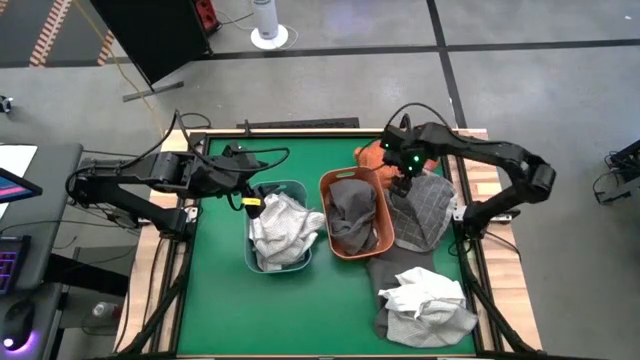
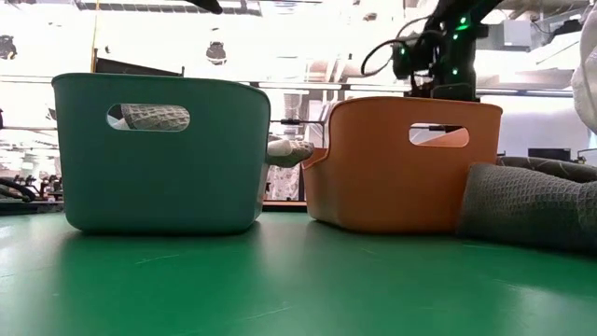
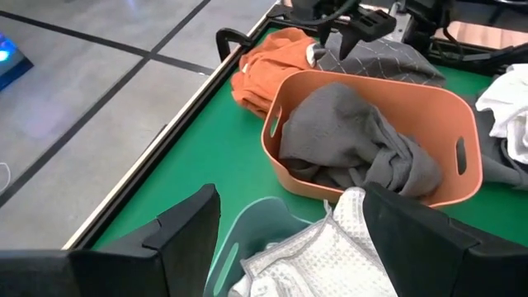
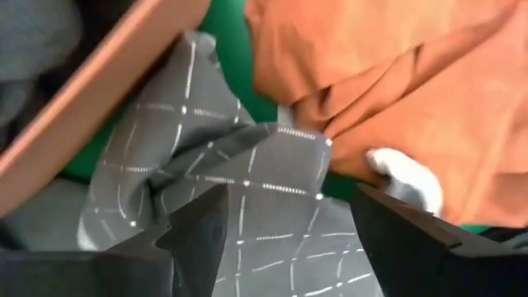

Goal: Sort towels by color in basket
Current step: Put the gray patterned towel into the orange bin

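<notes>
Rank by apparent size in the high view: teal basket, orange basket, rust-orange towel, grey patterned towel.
1-2. Teal basket and orange basket: look alike, no ranking.
3. Grey patterned towel, beside the orange basket.
4. Rust-orange towel: smallest as seen, though the right arm partly hides it.

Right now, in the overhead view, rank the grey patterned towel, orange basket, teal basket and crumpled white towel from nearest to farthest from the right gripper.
1. Grey patterned towel, directly under the right gripper.
2. Orange basket, alongside.
3. Crumpled white towel, near front edge.
4. Teal basket, toward the left arm.
</notes>
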Robot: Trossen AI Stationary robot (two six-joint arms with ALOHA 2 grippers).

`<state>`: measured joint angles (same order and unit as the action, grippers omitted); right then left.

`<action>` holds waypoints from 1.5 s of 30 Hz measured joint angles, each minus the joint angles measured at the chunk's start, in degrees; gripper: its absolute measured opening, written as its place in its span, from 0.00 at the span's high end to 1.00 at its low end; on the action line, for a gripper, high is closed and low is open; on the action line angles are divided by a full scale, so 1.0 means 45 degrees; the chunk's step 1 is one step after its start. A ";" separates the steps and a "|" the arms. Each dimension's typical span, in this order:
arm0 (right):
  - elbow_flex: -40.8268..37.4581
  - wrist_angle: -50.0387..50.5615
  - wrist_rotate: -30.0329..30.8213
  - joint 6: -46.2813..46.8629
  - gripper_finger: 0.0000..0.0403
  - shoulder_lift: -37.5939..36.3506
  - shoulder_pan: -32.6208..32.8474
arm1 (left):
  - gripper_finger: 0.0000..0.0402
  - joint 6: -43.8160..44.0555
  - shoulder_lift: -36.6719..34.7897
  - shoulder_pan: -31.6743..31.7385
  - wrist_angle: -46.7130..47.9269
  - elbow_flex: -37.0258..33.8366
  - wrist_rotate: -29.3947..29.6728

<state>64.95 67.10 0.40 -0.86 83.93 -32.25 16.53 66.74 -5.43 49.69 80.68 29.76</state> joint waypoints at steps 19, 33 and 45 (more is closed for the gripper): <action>0.0292 0.2611 -0.1519 -0.0935 0.94 0.0257 -0.0131 | 0.29 -0.0185 0.0000 0.0000 0.0228 0.0000 0.0003; 0.3146 -0.2571 -0.9318 0.2469 0.96 -0.5411 0.0119 | 0.29 -0.0153 0.0000 0.0445 0.0223 0.0000 0.0000; 0.3317 -1.5586 -0.9034 0.5271 0.96 -0.7073 0.1301 | 0.29 -0.0517 0.0000 0.0704 0.0131 0.0005 -0.0330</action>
<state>79.88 -3.03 -40.25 22.85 52.11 -26.40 14.21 66.74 -2.26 50.28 80.71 28.27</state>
